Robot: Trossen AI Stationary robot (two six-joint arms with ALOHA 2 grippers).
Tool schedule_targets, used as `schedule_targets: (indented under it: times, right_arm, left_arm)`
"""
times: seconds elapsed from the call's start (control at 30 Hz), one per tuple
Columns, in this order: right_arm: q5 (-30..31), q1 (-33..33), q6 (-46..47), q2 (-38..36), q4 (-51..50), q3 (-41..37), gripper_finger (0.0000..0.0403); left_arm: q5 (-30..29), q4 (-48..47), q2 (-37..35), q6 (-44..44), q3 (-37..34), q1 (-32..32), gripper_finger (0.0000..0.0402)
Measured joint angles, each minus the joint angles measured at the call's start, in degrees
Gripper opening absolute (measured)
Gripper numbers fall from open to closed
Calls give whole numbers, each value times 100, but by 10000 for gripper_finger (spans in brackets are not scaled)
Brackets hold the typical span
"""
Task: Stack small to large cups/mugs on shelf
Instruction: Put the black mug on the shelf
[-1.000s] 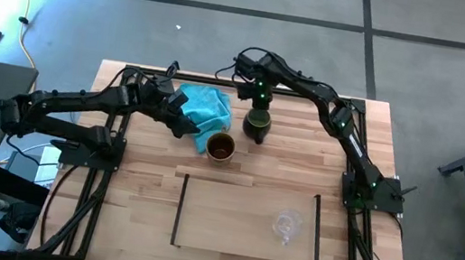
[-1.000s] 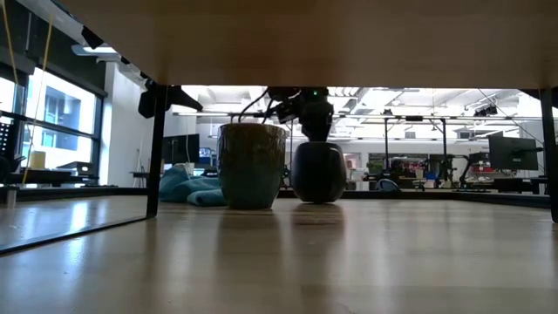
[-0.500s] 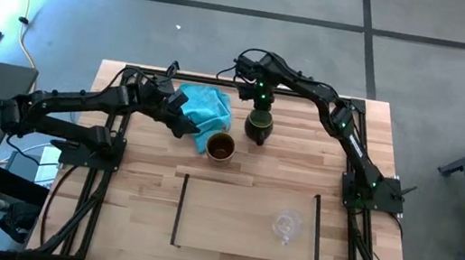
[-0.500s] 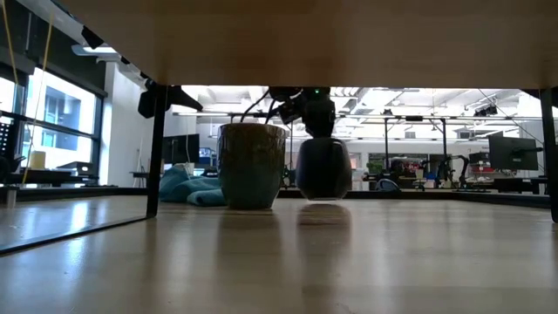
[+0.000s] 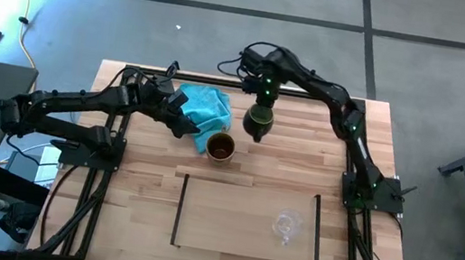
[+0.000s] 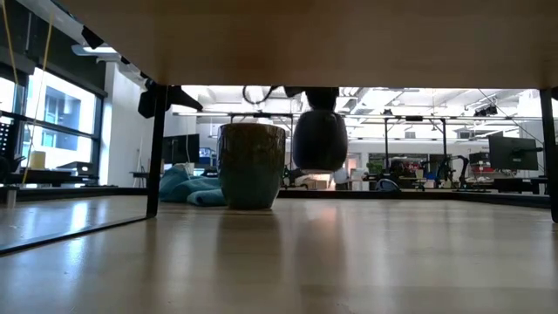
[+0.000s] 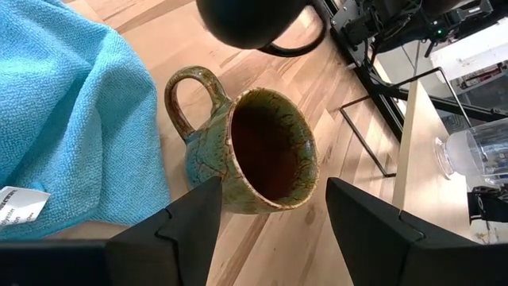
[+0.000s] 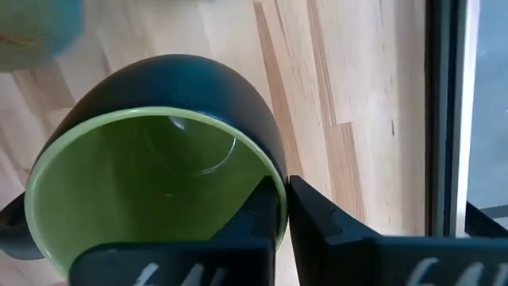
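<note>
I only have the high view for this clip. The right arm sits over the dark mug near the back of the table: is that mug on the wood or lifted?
Observer: Lifted. In the low view the dark mug hangs clear of the tabletop, beside the standing brown mug.
Operator: How is it gripped?
Observer: By the rim. The right gripper is shut on the wall, one finger inside the green interior, one outside.
Operator: And the left gripper?
Observer: The left gripper is open, the brown mug's mouth ahead of and below its fingertips, not touching it.
Operator: Anything on the shelf?
Observer: Only the glass cup, near the shelf's right rail.
</note>
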Motion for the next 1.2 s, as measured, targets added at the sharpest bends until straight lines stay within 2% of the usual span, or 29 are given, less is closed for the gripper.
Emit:
schedule_targets:
  times: [0.47, 1.2]
  right_arm:
    - [109, 457, 723, -706, -1, 1, 0]
    - [109, 1361, 1482, -1230, 0, 0, 0]
  left_arm:
    - [1, 0, 0, -13, -2, -2, 215]
    - [2, 2, -1, -112, -2, -2, 215]
